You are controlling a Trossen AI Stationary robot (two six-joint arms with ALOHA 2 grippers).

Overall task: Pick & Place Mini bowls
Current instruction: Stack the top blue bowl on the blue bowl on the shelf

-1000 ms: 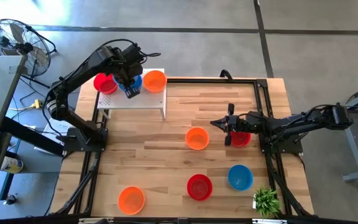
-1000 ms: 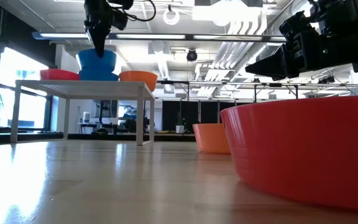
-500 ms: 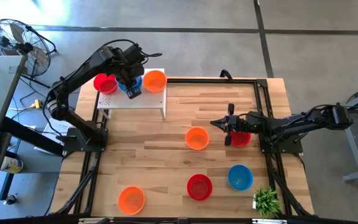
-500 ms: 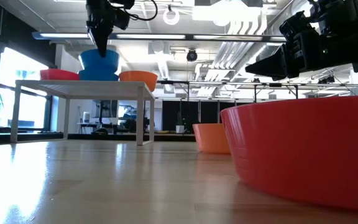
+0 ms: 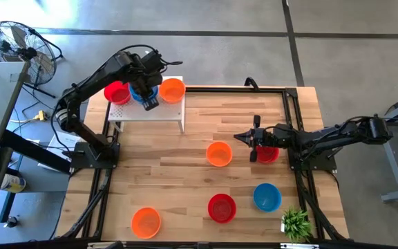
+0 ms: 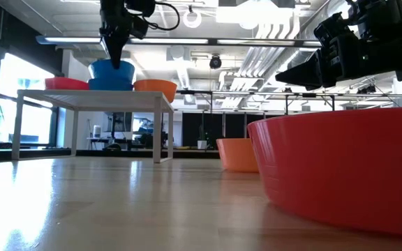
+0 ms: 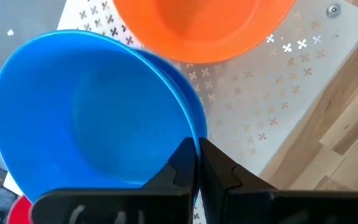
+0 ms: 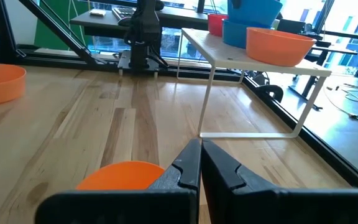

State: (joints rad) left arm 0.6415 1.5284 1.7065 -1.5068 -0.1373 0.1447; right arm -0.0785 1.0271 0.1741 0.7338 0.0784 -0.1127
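My left gripper (image 5: 148,101) is over the white perforated stand (image 5: 164,111) at the table's far left, shut on a blue mini bowl (image 7: 92,118). That bowl sits tilted in a second blue bowl (image 6: 110,84) on the stand, between a red bowl (image 5: 117,92) and an orange bowl (image 5: 173,90). My right gripper (image 5: 239,136) is shut and empty above the table's right half, between an orange bowl (image 5: 219,153) and a red bowl (image 5: 266,153). My left gripper pinches the upper blue bowl's rim (image 7: 194,134), one finger inside the bowl and one outside. The fingers come from above, pointing down. The bowl is tilted, its bottom down in the lower blue bowl on the stand.
A red bowl (image 5: 221,207), a blue bowl (image 5: 267,197) and an orange bowl (image 5: 146,221) stand near the table's near edge. A small green plant (image 5: 296,223) is at the near right corner. Black rails (image 5: 292,111) run along the table's sides.
My left gripper has gone a little down and toward the table's right with the blue bowl, which has sunk lower into the second blue bowl on the stand. It has stayed shut on the rim.
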